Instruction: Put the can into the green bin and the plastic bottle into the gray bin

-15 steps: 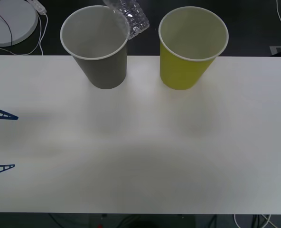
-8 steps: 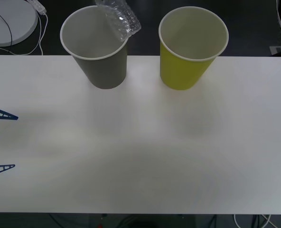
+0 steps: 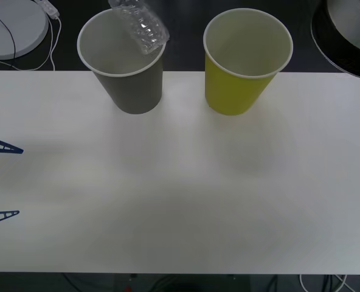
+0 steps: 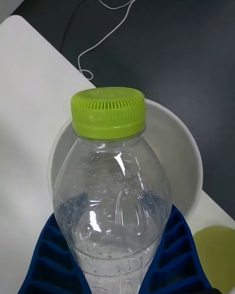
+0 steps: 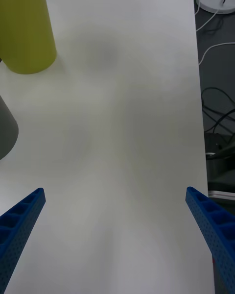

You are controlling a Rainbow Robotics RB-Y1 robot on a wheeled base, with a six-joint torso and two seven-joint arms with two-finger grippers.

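At the near left edge of the white table (image 3: 180, 201) the left gripper (image 3: 2, 180) waits well above the surface with its two blue fingers spread wide apart and nothing between them. Farther away, the right gripper (image 4: 117, 255) clamps the plastic bottle (image 4: 113, 196) at its upper body, its blue fingers on both sides and the lime-green cap (image 4: 108, 110) pointing away from the wrist. The bottle hangs tilted directly above the mouth of the gray bin (image 3: 122, 61), and the green bin (image 3: 244, 61) stands beside, apart from it.

No labels anywhere, only faint embossed characters on the bottle's shoulder.
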